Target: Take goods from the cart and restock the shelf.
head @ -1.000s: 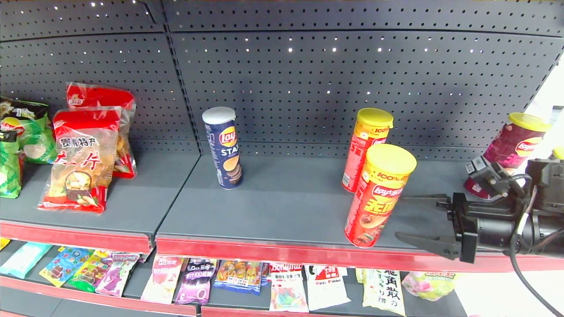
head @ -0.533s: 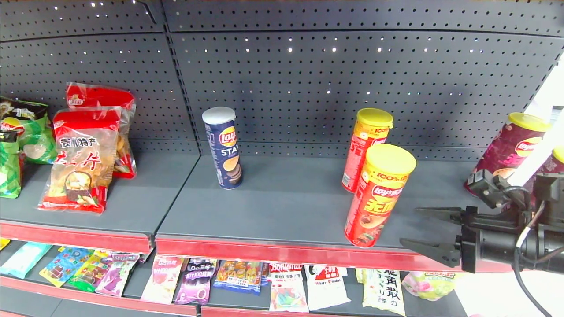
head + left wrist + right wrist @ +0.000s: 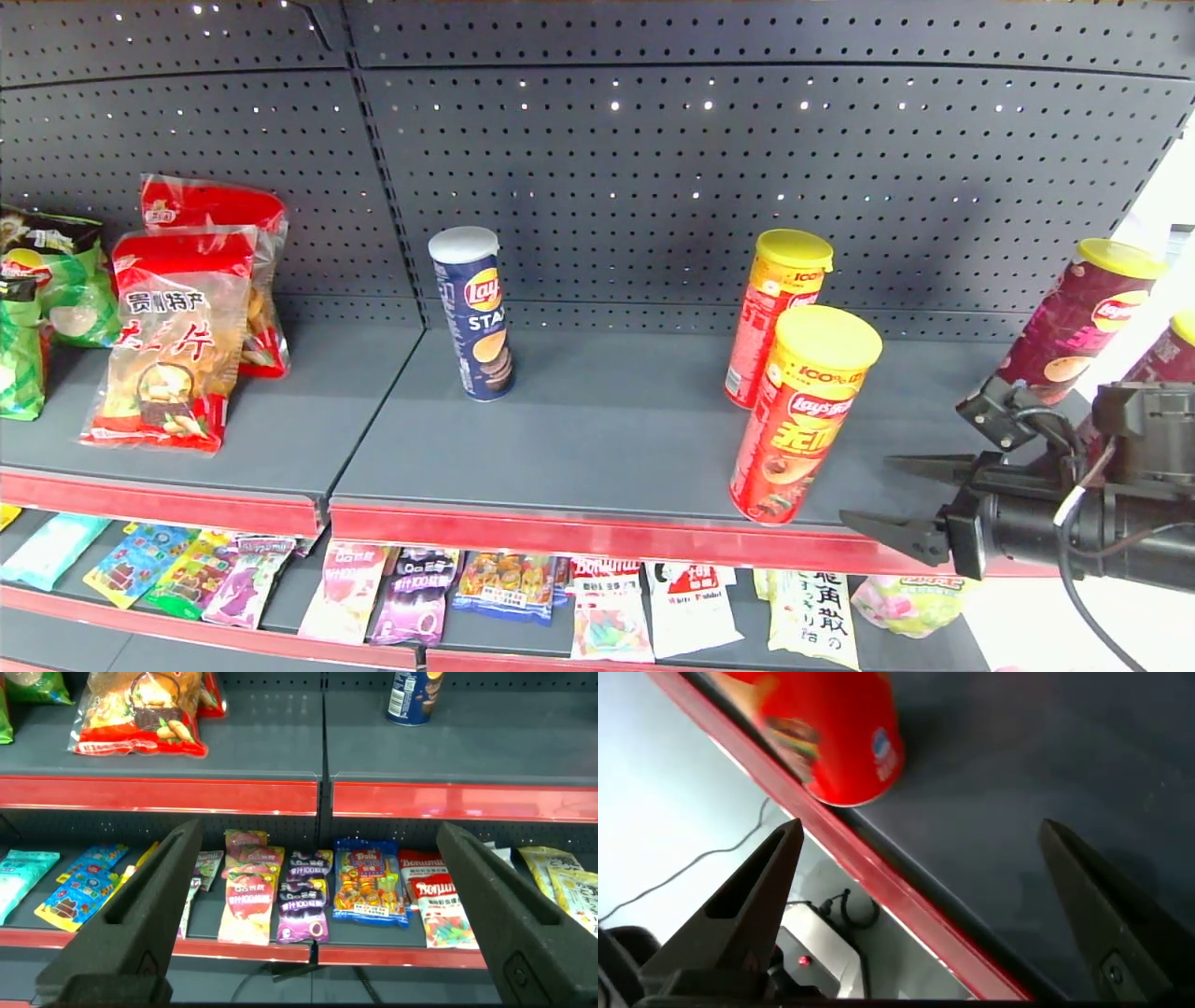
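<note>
A red chip can with a yellow lid (image 3: 805,415) stands upright near the front edge of the grey shelf (image 3: 579,439); its base shows in the right wrist view (image 3: 840,737). My right gripper (image 3: 870,490) hangs open and empty just right of that can, at the shelf's red front lip, not touching it. Its fingers (image 3: 757,896) straddle the lip. A second red can (image 3: 777,313) stands behind the first. My left gripper (image 3: 318,831) is open and empty, low in front of the shelves, facing the lower shelf's packets (image 3: 308,896).
A blue can (image 3: 474,313) stands mid-shelf. Two maroon cans (image 3: 1083,313) lean at the far right behind my right arm. Red snack bags (image 3: 177,336) and green bags (image 3: 37,299) fill the left bay. Bare shelf lies between the blue and red cans.
My right gripper has drawn back a little to the right and dropped lower, away from the front red can. More of the maroon cans now shows. The cans have not moved.
</note>
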{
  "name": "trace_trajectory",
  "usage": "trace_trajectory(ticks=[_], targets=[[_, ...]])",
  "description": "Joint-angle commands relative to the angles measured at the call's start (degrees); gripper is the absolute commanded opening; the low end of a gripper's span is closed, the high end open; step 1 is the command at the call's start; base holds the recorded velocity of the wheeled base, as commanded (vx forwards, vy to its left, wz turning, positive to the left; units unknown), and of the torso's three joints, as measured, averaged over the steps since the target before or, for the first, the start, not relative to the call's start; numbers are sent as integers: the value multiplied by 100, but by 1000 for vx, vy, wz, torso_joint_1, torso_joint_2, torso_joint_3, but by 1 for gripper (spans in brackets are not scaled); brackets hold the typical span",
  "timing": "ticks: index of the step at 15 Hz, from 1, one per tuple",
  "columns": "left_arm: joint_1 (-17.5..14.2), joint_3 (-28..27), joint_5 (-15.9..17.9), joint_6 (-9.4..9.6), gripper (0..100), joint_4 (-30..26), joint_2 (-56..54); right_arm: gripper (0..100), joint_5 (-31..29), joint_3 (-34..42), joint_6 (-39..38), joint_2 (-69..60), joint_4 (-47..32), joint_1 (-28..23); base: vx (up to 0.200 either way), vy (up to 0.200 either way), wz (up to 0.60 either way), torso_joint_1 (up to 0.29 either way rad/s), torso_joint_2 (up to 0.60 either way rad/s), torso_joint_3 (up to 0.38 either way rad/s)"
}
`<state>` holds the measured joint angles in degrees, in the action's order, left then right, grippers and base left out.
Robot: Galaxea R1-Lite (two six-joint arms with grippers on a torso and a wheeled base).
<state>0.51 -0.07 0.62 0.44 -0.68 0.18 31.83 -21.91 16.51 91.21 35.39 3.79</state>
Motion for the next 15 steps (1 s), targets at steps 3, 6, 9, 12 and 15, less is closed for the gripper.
trace_trajectory(ticks=[3,6,9,12,15], targets=[[-7,7,-1,0,100,-2,-1,100,-467,-138,19,301,21,43,0,0,0,0,0,0],[-7,-1,-1,0,100,-2,-1,100,-951,-367,11,529,47,245,0,0,0,0,0,0],[-7,-1,-1,0,100,-2,-1,100,-1047,-499,11,679,65,350,0,0,0,0,0,0],[2,-1,-1,0,100,-2,-1,100,-1082,-525,-7,714,65,412,0,0,0,0,0,0],[2,-1,-1,0,100,-2,-1,100,-1082,-587,-16,767,65,482,0,0,0,0,0,0]])
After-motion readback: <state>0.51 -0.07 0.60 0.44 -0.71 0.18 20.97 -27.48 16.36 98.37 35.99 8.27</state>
